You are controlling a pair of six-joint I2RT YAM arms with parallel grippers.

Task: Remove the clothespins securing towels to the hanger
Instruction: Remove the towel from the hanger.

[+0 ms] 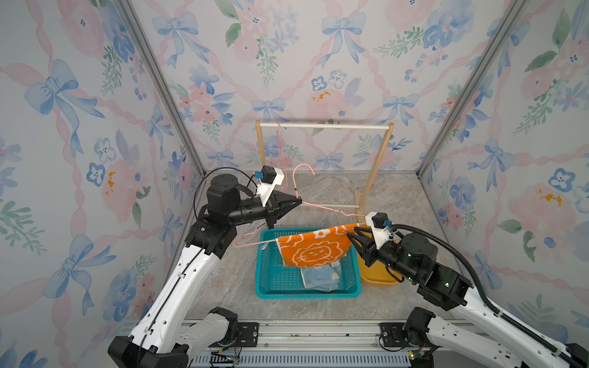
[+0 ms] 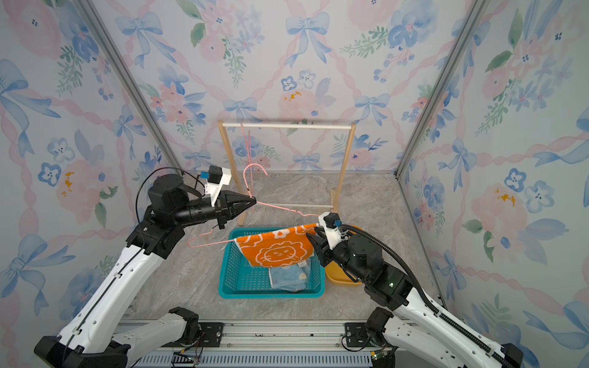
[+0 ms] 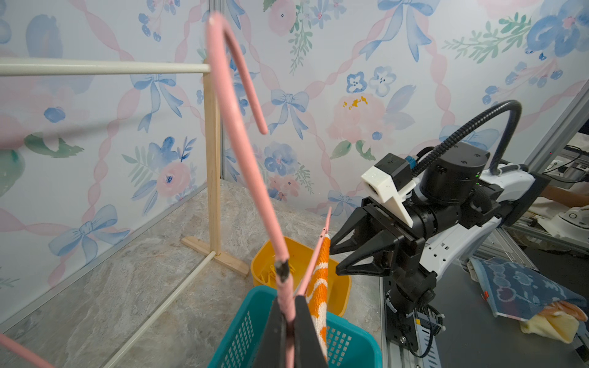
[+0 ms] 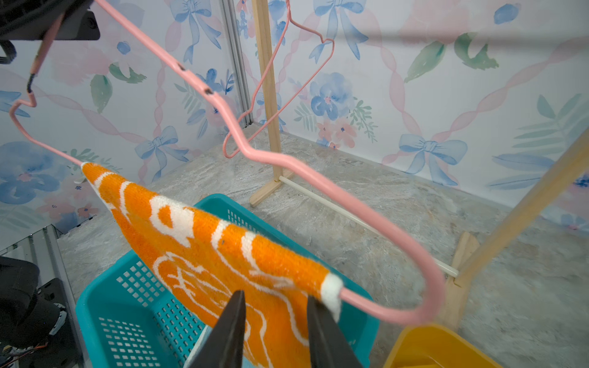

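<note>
**Q:** What lies nearest, and what stands in the way?

**A:** A teal basket [image 1: 306,293] holds the folded light blue towel [image 1: 320,277]. Above it the orange towel [image 1: 314,251], with white lion and flower outlines, drapes over the lower bar of a pink wire hanger [image 3: 251,162]. In both top views it screens the basket's far half. A yellow tub [image 1: 379,280] stands just beside the basket, and a wooden rack [image 1: 325,126] stands farthest back.

**Q:** Where are the clothespins?

**A:** Small yellow clothespins [image 3: 275,275] lie inside the yellow tub, dimly seen from the left wrist view. Their number cannot be told.

**Q:** And the fingers?

**A:** The right gripper [image 4: 274,298], jaws moderately apart, sits just beside the orange towel's white-edged end, by the hanger's bend. Whether it touches the towel cannot be told. Farther back, the left gripper [image 1: 298,201] is clamped tight on the hanger's neck below the hook, which hangs apart from the rack's rail.
</note>
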